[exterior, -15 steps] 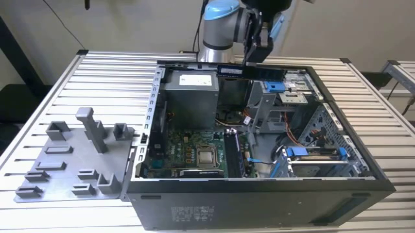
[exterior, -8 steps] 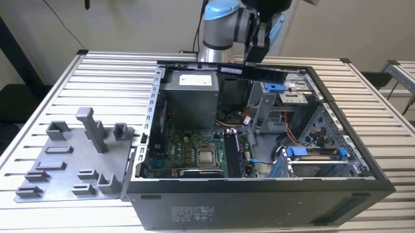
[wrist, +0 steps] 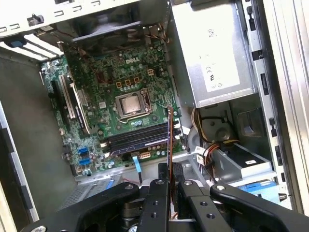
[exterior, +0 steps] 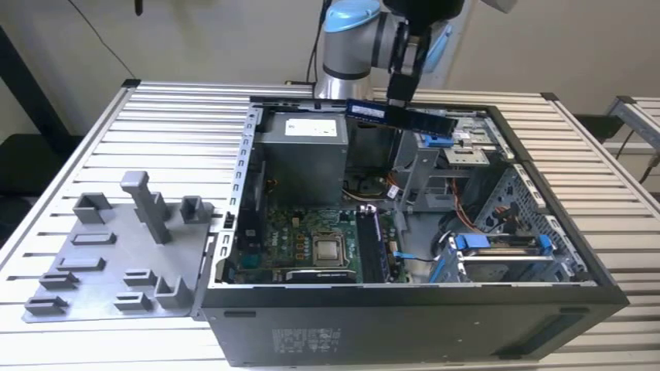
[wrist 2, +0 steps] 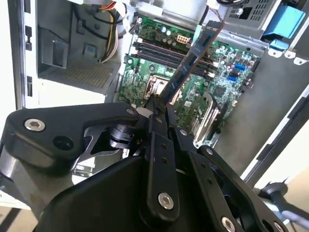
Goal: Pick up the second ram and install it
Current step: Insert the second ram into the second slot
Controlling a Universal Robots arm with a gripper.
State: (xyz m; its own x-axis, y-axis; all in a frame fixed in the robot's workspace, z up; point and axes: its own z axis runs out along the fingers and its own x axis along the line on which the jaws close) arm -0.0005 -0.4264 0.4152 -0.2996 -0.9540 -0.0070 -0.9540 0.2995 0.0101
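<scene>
1. While I had the arm over the far side of the open computer case [exterior: 413,309], the jaws were pinched narrowly near the middle of the second ram [exterior: 400,114]. The stick hung in the air above the case, not in it.
2. From the exterior view it lay roughly level and well above the motherboard [exterior: 309,232]. I judged that this height kept it free of the case walls and the metal brackets beneath it.
3. In the second wrist view the stick [wrist 2: 190,60] ran out from the jaws over the board towards the memory slots [wrist 2: 164,52]. It was apart from them and touched nothing but the jaws.
4. A grey holder tray [exterior: 124,247] sat on the slatted table [exterior: 175,116] at the exterior view's left, beside the case. I took it for the staging place for parts.
5. In the first wrist view I saw the stick only edge-on [wrist: 169,137], so its chips and contact edge were hidden.
6. I could not make out the slot latches, which were too small. Nor could I tell whether a slot already held a stick.
7. The arm was cut off at the top of the exterior view.
</scene>
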